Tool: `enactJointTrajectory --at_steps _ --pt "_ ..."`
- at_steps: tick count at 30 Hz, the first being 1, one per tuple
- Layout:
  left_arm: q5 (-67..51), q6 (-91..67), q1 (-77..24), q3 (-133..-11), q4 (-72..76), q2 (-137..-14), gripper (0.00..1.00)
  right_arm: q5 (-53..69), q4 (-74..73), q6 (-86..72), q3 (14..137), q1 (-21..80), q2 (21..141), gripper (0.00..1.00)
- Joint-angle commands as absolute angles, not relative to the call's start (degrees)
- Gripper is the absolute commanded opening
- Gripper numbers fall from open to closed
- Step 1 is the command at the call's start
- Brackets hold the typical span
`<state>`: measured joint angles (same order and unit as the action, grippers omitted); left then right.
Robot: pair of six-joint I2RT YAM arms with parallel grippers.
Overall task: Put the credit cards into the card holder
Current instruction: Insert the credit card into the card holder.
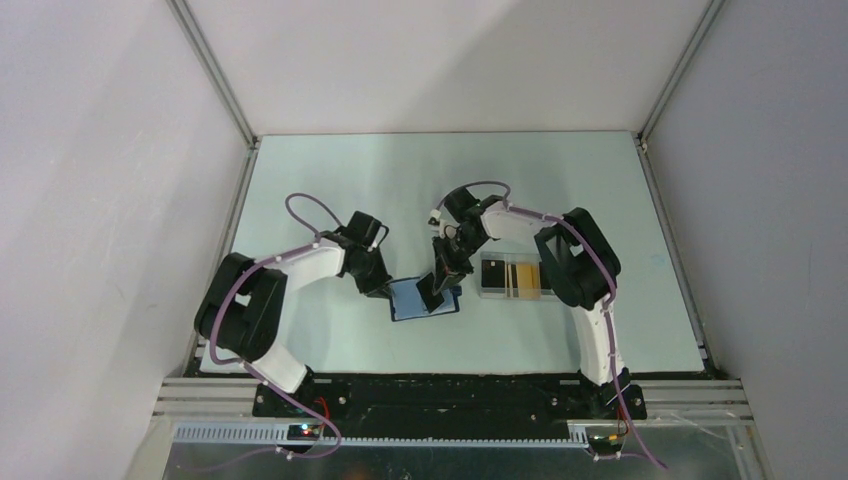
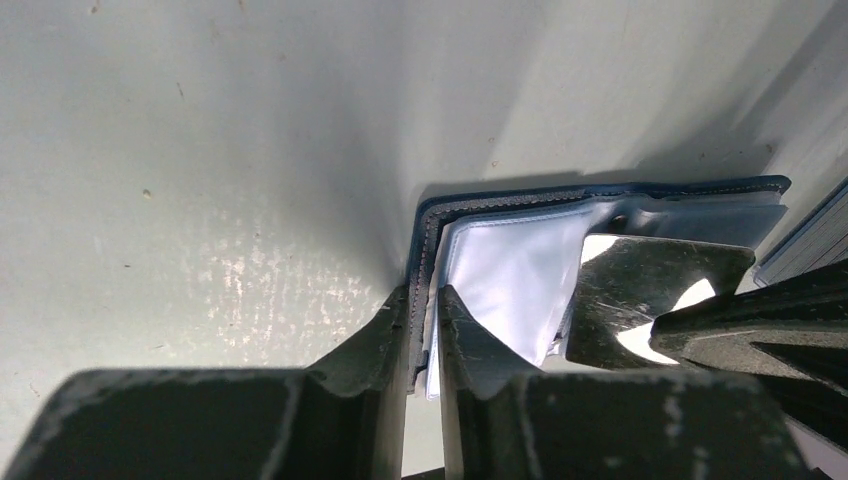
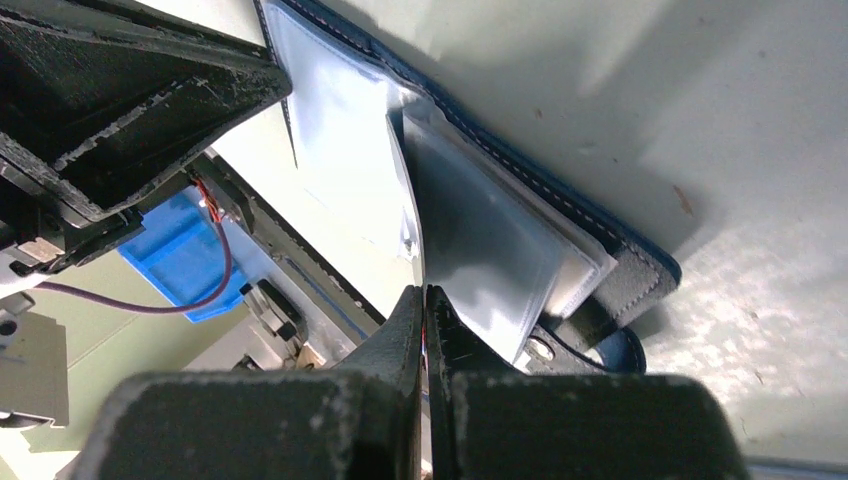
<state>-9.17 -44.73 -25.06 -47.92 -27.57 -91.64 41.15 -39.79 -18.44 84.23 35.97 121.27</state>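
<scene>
The navy-blue card holder point(image 1: 412, 300) lies open on the table between the two arms. My left gripper point(image 1: 385, 288) clamps its left edge; in the left wrist view the gripper point(image 2: 425, 300) has the navy cover point(image 2: 600, 190) and a clear sleeve point(image 2: 510, 280) pinched between its jaws. My right gripper point(image 1: 436, 290) stands over the holder's middle. In the right wrist view the gripper point(image 3: 424, 295) is shut on the edge of a dark card, holding it at a clear sleeve point(image 3: 480, 240). The orange-yellow credit cards point(image 1: 527, 280) sit in the clear case to the right.
The clear plastic case point(image 1: 495, 275) with a dark base lies just right of the holder, beside the right arm's elbow. Metal rails frame the table on the left and right point(image 1: 672, 250). The arm bases line the near edge.
</scene>
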Motion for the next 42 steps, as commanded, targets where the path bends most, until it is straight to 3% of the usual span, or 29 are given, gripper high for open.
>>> enactJointTrajectory --at_steps 1,9,27,42 --pt "-6.2 -43.4 -25.5 -47.7 -28.8 -94.4 0.18 35.8 -43.9 -17.9 83.8 35.3 118.2 0.0" --pt "-6.0 -43.5 -25.5 -47.9 -29.0 -94.7 0.17 36.6 -44.3 -17.7 83.5 35.1 118.5 0.0" --pt "-6.4 -43.2 -25.6 -48.3 -29.1 -95.2 0.15 51.9 -31.6 -19.0 80.9 36.1 120.4 0.0" --pt "-6.5 -43.0 -25.6 -48.9 -29.4 -96.1 0.15 42.8 -39.6 -16.5 80.8 33.3 120.3 0.0"
